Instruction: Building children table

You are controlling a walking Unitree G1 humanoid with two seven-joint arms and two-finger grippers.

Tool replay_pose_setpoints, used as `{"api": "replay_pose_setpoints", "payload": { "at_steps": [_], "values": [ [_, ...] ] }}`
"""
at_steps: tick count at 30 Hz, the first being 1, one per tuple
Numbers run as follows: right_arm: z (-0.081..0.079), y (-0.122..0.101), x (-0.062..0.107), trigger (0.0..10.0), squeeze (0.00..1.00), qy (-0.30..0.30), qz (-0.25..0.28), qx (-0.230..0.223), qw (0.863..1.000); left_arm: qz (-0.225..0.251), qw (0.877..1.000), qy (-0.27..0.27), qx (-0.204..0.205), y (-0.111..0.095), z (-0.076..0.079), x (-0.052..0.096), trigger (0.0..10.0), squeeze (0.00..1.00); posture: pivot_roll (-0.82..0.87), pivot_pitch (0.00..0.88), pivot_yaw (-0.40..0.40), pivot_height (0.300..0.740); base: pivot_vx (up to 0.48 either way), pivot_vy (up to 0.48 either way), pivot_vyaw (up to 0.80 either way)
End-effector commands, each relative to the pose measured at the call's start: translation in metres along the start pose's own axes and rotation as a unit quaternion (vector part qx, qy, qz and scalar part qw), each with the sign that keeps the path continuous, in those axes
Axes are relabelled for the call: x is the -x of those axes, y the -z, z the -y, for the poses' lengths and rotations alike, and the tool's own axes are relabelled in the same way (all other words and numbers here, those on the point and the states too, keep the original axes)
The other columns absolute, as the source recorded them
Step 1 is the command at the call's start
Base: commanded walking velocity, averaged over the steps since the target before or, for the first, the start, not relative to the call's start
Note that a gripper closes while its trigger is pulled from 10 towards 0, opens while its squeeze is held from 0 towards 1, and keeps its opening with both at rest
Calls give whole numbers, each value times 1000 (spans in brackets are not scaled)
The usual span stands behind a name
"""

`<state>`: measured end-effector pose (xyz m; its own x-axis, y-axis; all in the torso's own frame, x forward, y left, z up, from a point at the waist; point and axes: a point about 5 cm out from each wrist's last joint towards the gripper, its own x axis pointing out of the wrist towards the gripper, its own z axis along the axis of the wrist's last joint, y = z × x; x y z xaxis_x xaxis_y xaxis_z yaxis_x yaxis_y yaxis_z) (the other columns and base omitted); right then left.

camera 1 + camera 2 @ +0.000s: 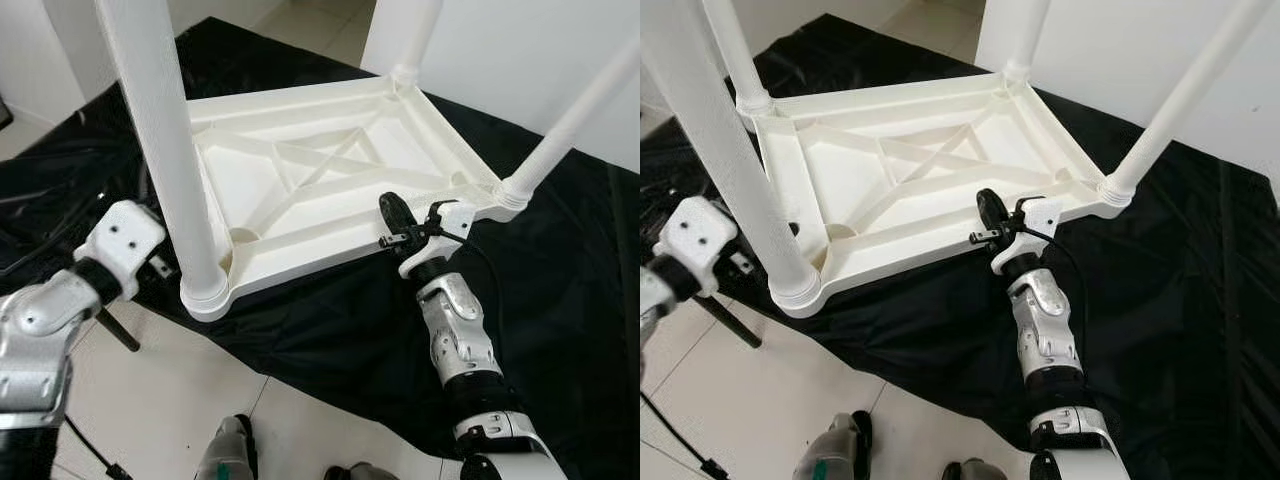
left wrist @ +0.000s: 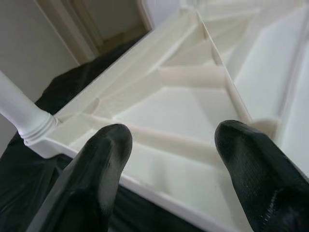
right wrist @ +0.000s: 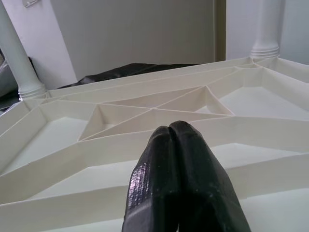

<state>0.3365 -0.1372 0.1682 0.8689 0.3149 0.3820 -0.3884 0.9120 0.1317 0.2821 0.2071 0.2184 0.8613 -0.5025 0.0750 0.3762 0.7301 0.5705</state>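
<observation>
Table (image 1: pixel 330 190) lies upside down on the black sheet (image 1: pixel 560 290) with all four legs in, so you look nearly done: right gripper (image 1: pixel 395 215), fingers pressed together, rests at its near rim, left gripper (image 2: pixel 169 150) is spread beside the near leg (image 1: pixel 160 140); check the seating next.

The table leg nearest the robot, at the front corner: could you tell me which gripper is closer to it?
Left. The left gripper is open just beside that leg, at the table's edge. The right gripper is shut over the front rim, well along from it.

Head pair downward, wrist views close over upturned table (image 1: pixel 330 190).
</observation>
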Motion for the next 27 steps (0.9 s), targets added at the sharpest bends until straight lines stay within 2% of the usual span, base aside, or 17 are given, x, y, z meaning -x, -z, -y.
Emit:
{"api": "replay_pose_setpoints", "payload": {
  "at_steps": [1, 3, 8, 10, 12, 14, 17, 19, 22, 25, 27],
  "values": [
    [4, -1, 4, 10000, 0, 10, 5, 3, 1000, -1, 987, -163, 17, 1, -10, -3, 10000, 0, 246, 178, -76, 740, 0, 0, 0],
    [4, -2, 4, 10000, 0, 12, 7, 4, 1000, 15, 986, -155, 53, -5, -4, -16, 10000, 0, 239, 176, -70, 740, 0, 0, 0],
    [4, -2, 5, 10000, 0, 15, 8, 5, 1000, 27, 987, -144, 67, -10, 3, -25, 10000, 0, 236, 174, -67, 740, 0, 0, 0],
    [4, -2, 6, 10000, 0, 17, 8, 6, 1000, 39, 988, -130, 79, -17, 11, -37, 10000, 0, 228, 174, -63, 740, 0, 0, 0],
    [4, -2, 6, 10000, 0, 17, 8, 6, 1000, 39, 988, -130, 79, -17, 11, -37, 10000, 0, 228, 174, -63, 740, 0, 0, 0],
    [5, -2, 9, 10000, 0, 22, 7, 11, 1000, 56, 989, -101, 94, -27, 23, -49, 10000, 0, 215, 176, -56, 740, 0, 0, 0],
    [7, -3, 11, 10000, 0, 32, 8, 17, 999, 68, 989, -80, 107, -33, 32, -55, 10000, 0, 204, 179, -53, 740, 0, 0, 0],
    [15, -5, 14, 10000, 0, 80, 12, 39, 996, 83, 989, -44, 117, -39, 45, -61, 10000, 0, 196, 181, -50, 740, 0, 0, 0],
    [18, -6, 14, 10000, 0, 97, 13, 44, 994, 86, 988, -34, 122, -41, 49, -62, 10000, 0, 194, 180, -50, 740, 0, 0, 0],
    [31, -6, 20, 10000, 0, 175, 12, 80, 981, 104, 987, 11, 126, -48, 65, -64, 10000, 0, 183, 177, -46, 740, 0, 0, 0],
    [34, -7, 22, 10000, 0, 194, 15, 92, 977, 109, 986, 18, 124, -50, 69, -64, 10000, 0, 181, 176, -45, 740, 0, 0, 0]
  ]
}}
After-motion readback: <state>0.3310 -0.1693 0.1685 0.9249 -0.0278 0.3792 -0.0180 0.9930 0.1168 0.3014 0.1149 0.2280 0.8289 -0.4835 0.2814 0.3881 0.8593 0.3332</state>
